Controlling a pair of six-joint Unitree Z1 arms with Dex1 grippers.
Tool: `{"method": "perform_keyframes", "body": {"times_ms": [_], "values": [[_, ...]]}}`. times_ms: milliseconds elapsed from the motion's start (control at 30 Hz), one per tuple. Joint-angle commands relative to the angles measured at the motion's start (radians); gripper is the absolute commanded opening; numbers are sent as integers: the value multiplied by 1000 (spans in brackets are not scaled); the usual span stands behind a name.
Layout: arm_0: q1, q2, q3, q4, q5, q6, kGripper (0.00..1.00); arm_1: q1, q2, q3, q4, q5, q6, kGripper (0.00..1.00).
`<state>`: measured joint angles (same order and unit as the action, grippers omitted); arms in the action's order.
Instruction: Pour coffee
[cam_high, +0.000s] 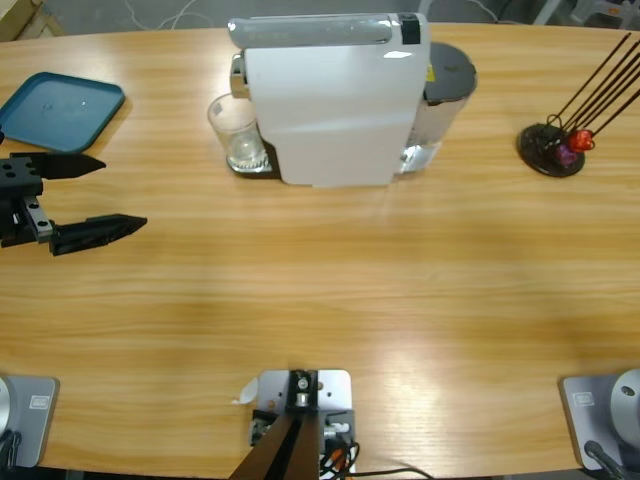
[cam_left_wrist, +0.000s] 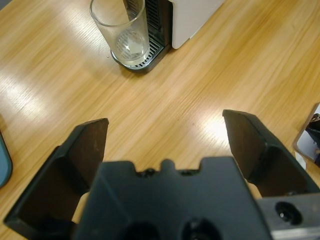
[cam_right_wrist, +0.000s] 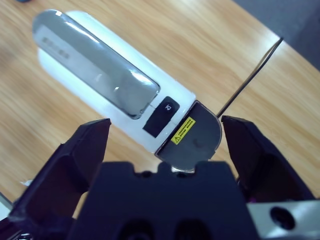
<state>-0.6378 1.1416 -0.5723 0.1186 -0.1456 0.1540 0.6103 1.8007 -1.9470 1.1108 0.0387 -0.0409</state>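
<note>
A clear glass (cam_high: 237, 133) stands on the drip tray at the left end of the white coffee machine (cam_high: 335, 110). In the left wrist view the glass (cam_left_wrist: 121, 30) is upright, and only its clear patterned base shows at its bottom. My left gripper (cam_high: 124, 193) hovers open at the table's left edge, well short of the glass, and nothing is between its jaws (cam_left_wrist: 165, 120). My right gripper (cam_right_wrist: 166, 124) is open and looks down on the machine's (cam_right_wrist: 100, 70) top. It does not show in the high view.
A blue tray (cam_high: 60, 105) lies at the far left. At the right stands a black capsule holder (cam_high: 553, 150) with long rods and red and purple capsules. Bare wood stretches between my left gripper and the glass.
</note>
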Motion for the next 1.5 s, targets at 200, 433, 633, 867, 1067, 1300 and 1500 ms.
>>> {"method": "perform_keyframes", "body": {"times_ms": [200,433,633,867,1067,1300,1500], "values": [[-8,24,34,-16,14,-17,996,-43,86,-2,-9,5,4,0],[-8,29,34,-17,14,-17,996,-49,93,0,-8,38,1,0],[-8,29,34,-17,15,-17,996,-40,109,-5,-9,84,-7,0],[-8,36,37,-22,15,-17,996,-38,112,-6,-9,90,-8,0],[-8,34,38,-25,15,-17,996,-38,132,-11,-17,83,-11,0],[-8,35,40,-26,15,-17,996,-38,132,-9,-12,79,-11,0],[-8,32,40,-26,15,-17,996,-37,126,16,-14,72,-13,0]]}}
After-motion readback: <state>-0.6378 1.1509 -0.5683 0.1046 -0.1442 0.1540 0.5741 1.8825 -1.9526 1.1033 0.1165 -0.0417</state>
